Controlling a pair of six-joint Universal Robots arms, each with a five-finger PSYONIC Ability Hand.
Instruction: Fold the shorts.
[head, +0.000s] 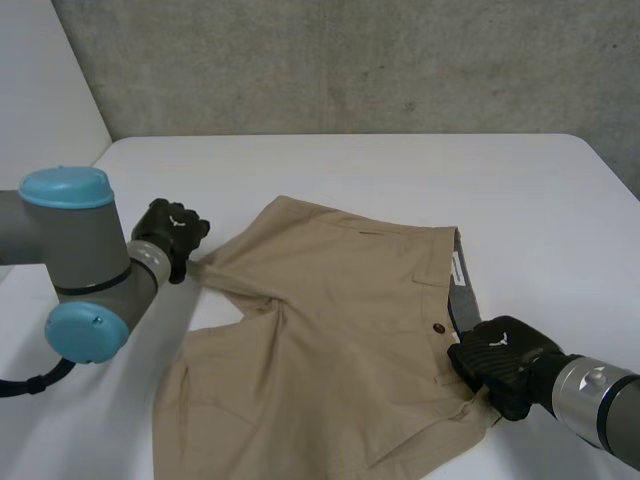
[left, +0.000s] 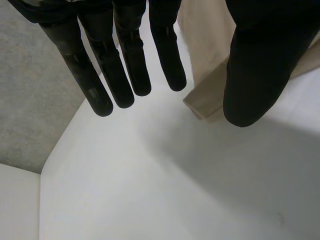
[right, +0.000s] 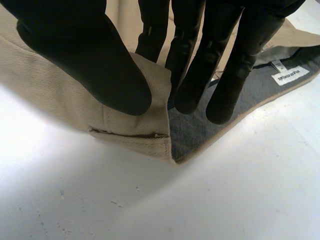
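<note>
Nearest, the waistband corner of the beige shorts (head: 330, 340) is pinched by the right hand (head: 497, 362): the thumb is laid on the outer cloth and the fingers (right: 225, 75) on the grey lining. The shorts are spread out in the middle of the white surface (head: 560, 200). Farther off, at a leg hem, the left hand (head: 172, 232) is held with its fingers (left: 125, 65) straight and apart.

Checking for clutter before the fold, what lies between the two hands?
The tan shorts, spanning from left hand to right hand on the table, in the head view.
</note>
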